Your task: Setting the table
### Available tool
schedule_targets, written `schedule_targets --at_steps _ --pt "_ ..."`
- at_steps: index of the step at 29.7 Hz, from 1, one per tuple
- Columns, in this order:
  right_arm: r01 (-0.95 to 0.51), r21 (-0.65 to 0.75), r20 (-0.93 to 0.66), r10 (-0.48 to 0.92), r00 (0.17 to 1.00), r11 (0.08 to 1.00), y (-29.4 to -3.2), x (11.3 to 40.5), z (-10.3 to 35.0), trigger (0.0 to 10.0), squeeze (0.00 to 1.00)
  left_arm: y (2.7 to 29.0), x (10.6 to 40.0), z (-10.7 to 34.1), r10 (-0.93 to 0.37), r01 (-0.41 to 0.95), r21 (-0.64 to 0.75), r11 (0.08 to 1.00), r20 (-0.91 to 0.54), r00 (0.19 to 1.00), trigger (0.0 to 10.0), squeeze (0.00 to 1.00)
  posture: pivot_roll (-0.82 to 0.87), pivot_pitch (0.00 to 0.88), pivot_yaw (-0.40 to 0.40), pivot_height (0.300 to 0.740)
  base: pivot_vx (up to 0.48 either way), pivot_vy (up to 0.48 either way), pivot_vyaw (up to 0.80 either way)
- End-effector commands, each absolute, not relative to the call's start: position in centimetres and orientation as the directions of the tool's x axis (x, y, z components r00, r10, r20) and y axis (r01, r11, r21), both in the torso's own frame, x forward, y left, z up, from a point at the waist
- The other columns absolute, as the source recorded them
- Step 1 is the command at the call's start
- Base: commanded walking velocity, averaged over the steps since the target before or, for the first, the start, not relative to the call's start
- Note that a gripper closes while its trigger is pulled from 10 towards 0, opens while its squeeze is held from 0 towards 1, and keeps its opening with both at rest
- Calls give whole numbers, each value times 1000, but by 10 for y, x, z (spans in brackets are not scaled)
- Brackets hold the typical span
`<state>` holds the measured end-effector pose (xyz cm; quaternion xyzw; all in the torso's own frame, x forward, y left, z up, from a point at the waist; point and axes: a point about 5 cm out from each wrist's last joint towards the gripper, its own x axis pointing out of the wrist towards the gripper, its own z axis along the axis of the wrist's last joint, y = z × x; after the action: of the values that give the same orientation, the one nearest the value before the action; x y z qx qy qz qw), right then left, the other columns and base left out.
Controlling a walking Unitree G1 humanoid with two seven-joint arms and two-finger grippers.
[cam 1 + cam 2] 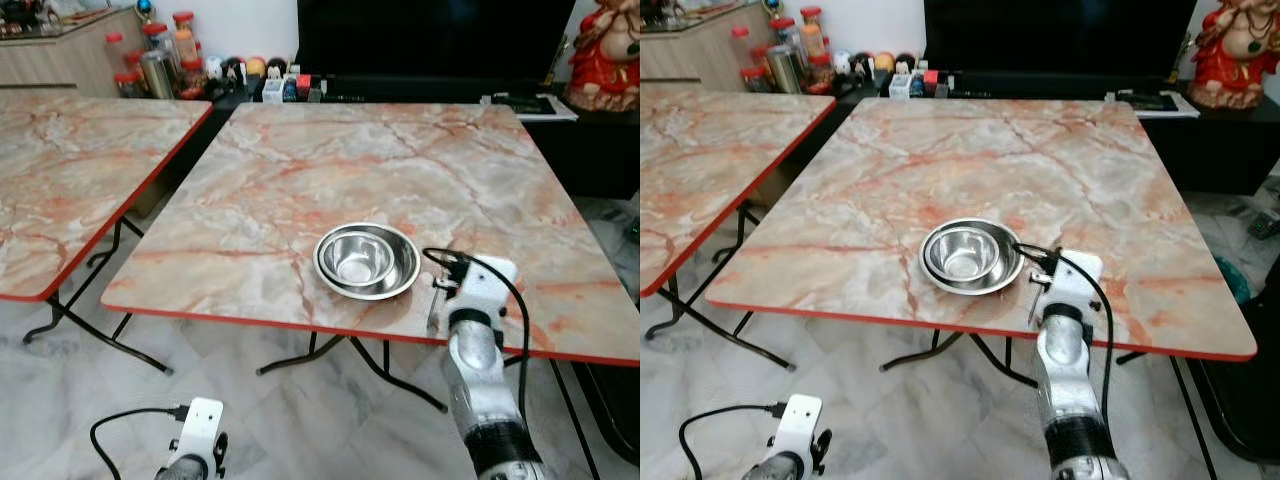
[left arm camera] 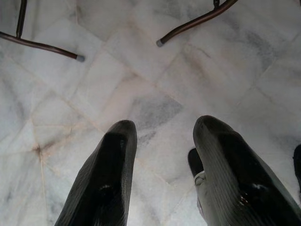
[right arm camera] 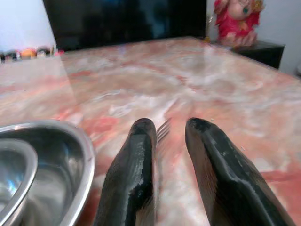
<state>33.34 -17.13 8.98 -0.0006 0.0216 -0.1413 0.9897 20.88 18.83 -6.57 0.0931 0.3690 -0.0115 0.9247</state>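
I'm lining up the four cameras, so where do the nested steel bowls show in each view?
Left eye view: steel bowls near the table's front edge, left of the right gripper.
Right eye view: same spot, a little left of centre.
Left wrist view: not in it; floor tiles and table legs.
Right wrist view: lower left corner.
Shared landmark: red figurine.

Looks like a home living room. Shows two folding marble-pattern desks [image 1: 420,170] on a pale tiled floor [image 1: 60,400], a large dark television [image 1: 430,40] at upper centre, a red figurine [image 1: 610,50] at upper right, and jars [image 1: 160,55] by a wooden cabinet [image 1: 60,50] at upper left.
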Motion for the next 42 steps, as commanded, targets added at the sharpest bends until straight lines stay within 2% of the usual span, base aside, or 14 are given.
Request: schedule_targets --at_steps 1,10,22,23,33,42 --pt "263 46 -78 -259 963 964 -170 340 89 10000 1000 193 208 -66 63 79 171 982 -694 717 10000 0 -21 0 34 705 0 0 0" --pt "247 56 -98 -241 966 967 -161 354 95 10000 1000 196 208 -66 70 70 172 983 -694 717 10000 0 -8 0 29 705 0 0 0" --pt "257 56 -140 -247 959 965 -158 355 87 10000 1000 193 205 -68 58 80 162 983 -702 710 10000 0 -5 0 30 705 0 0 0" --pt "258 55 -143 -248 958 965 -159 355 87 10000 0 194 205 -68 58 80 163 983 -701 710 10000 0 -3 0 30 705 0 0 0" --pt "280 55 -146 -270 952 958 -163 358 88 10000 0 194 205 -68 60 81 166 983 -699 713 10000 0 0 0 27 705 0 0 0" --pt "353 76 -166 -337 927 933 -180 361 91 10000 0 192 204 -68 50 92 166 982 -695 717 10000 0 8 0 21 705 0 0 0"
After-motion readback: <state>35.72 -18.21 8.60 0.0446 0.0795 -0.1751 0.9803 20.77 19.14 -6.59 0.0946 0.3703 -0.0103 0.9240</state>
